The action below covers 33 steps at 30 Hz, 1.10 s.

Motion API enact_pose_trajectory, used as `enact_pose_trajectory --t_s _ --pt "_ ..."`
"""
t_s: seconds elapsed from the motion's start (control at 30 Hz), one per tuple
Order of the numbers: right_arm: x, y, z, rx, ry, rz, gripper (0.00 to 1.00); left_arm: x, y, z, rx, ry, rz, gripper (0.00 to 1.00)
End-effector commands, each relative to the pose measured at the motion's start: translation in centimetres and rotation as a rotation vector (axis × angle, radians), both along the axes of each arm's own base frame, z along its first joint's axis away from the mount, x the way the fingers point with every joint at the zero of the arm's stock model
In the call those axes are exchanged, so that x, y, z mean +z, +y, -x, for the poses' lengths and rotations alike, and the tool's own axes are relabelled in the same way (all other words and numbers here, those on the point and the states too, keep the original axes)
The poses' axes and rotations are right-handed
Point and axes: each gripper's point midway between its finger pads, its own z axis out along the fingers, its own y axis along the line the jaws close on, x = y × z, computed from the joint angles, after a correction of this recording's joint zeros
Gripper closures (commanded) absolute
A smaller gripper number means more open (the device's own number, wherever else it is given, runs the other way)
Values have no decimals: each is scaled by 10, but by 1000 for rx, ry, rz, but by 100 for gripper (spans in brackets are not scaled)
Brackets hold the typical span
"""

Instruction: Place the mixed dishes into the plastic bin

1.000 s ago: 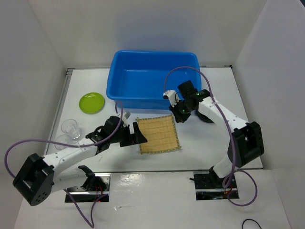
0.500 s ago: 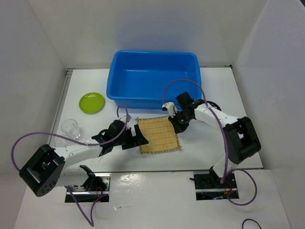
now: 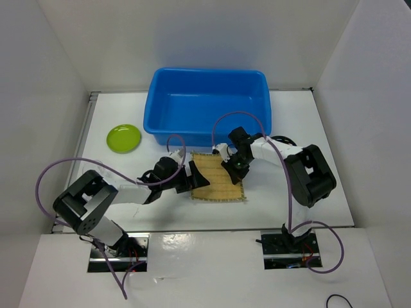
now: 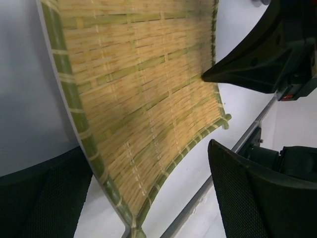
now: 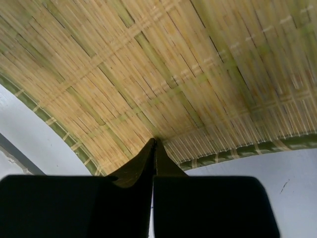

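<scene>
Mixed dishes, left to right: lime-green plate (image 3: 124, 138) sits by the left edge of the desk (image 3: 321, 192), toward the far-left corner and close beside the blue bin's left side. Left gripper (image 3: 190, 178) is low at the bamboo mat's left edge with its jaws spread wide. In the left wrist view the fingers (image 4: 44, 198) straddle the mat's near corner without clamping it. Bamboo mat (image 3: 215, 183) lies mid-desk, nearer the near edge, just in front of the blue bin (image 3: 192, 136). The bin stands at the middle of the far edge, and nothing is visible inside it. Right gripper (image 3: 231, 165) is at the mat's near-right part. Its fingers are pressed together to a point, with the tip touching the weave just inside the green border and nothing between them.
</scene>
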Motion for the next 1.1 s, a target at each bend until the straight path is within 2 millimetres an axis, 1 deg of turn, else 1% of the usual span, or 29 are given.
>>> enact_pose_trajectory --t_s 0.0,0.03,0.1,0.13,0.17,0.2,0.23,0.27,0.3,0.33,0.37,0.43,0.47,0.53,0.57,0.63,0.7,0.73,0.8,0.83,0.87,0.9,0.93,0.97,1.0,1.03,1.07 --pt "-25 3 -4 21 2 44 100 -28 0 18 -74 64 -26 2" --pt "-25 5 -2 31 2 44 100 -20 -5 15 -93 25 5 10" --pt "-25 5 -2 31 2 44 100 -14 -9 20 -127 5 45 24" --pt "-25 5 -2 31 2 44 100 -7 -12 17 -135 -31 75 37" --pt "-23 6 -3 31 -6 40 100 -3 -14 15 -136 -51 88 44" --pt "-23 6 -3 31 -6 40 100 -7 -12 17 -136 -46 84 50" --pt "-23 6 -3 31 -6 40 100 -4 -14 18 -145 -51 95 59" --pt "-23 6 -3 31 -6 40 100 -4 -14 18 -145 -51 95 75" --pt "-23 6 -3 31 -6 40 100 -8 -14 20 -153 -37 91 81" --pt "-23 6 -3 31 -6 40 100 -9 -17 19 -163 -32 95 83" --pt "-23 6 -3 31 -6 40 100 -12 -18 18 -163 -23 90 83" --pt "-23 6 -3 31 -6 40 100 -18 -20 21 -189 -3 85 81" --pt "-20 6 -4 30 -14 36 100 -27 -19 21 -193 11 69 79" --pt "-20 6 -4 30 -14 35 100 -31 -22 23 -212 32 72 73" --pt "-20 6 -4 30 -14 35 100 -36 -22 26 -222 46 71 72" --pt "-20 5 -2 31 -6 40 100 -36 -26 22 -235 39 73 72" --pt "-20 5 -2 31 -6 40 100 -42 -26 26 -238 67 72 88" --pt "-20 5 -2 31 -6 40 100 -39 -29 25 -249 68 80 100" --pt "-10 8 -4 41 -21 18 100 -35 -32 27 -272 74 95 100" --pt "2 13 -6 56 -44 -16 100 -29 -33 27 -282 64 107 100" --pt "11 14 -5 57 -38 -56 100 -17 -37 35 -325 55 136 100" --pt "20 15 -7 57 -54 -89 100 -9 -38 38 -350 39 148 100" --pt "42 15 -14 55 -106 -133 100 -5 -37 41 -377 23 146 100" --pt "55 15 -17 44 -121 -183 100 8 -39 47 -405 16 140 100" --pt "68 1 -29 -13 -152 -217 100 21 -43 48 -435 -12 143 100" --pt "96 -6 -35 -27 -229 -269 100 40 -45 51 -474 -81 142 100" --pt "113 -11 -38 -48 -262 -320 100 40 -41 58 -484 -47 101 100"
